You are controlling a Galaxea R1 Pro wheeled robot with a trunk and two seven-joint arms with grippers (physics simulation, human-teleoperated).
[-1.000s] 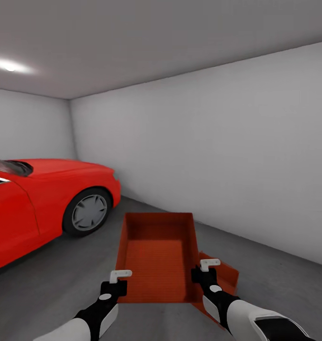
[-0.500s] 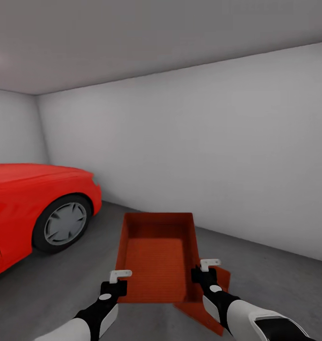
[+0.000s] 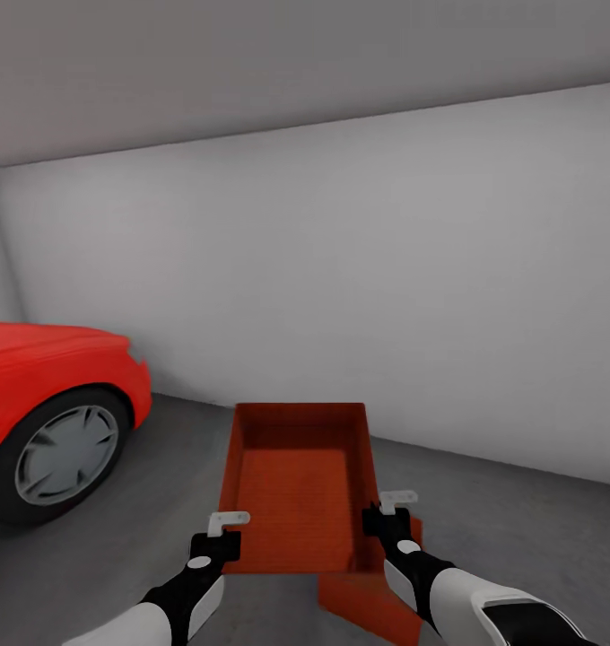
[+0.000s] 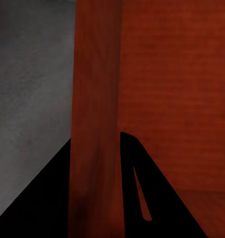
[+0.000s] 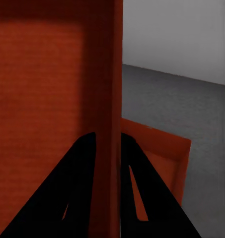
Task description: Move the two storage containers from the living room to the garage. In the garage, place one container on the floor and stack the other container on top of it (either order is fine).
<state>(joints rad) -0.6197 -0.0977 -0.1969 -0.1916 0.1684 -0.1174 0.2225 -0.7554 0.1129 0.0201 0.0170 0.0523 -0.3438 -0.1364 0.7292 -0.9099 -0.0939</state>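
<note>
A: Nearest in, what have the arms got?

B: The left pincer (image 3: pixel 217 535) and the right pincer (image 3: pixel 382 516) each clamp a side wall of the carried container (image 3: pixel 296 493), an open-top red-orange box held up in front of the robot. In the left wrist view the wall (image 4: pixel 95 124) runs between the two dark fingers, which sit closed down to about the wall's thickness; the right wrist view shows the same on the opposite wall (image 5: pixel 112 99).

A: And the other box?

B: The second container (image 3: pixel 363 601) sits low on the dark concrete floor (image 3: pixel 520 538), just under and to the right of the carried one; the right wrist view catches its corner (image 5: pixel 162 148) below.

A: So which step is this?

B: Judging by the garage setting, the stacking step. The next move calls for lining the carried box squarely over the lower one, then lowering it before either pincer lets go.

A: Farther off?

B: A red car (image 3: pixel 45 395) stands far left, and a plain white wall (image 3: pixel 386 287) closes the far side.
</note>
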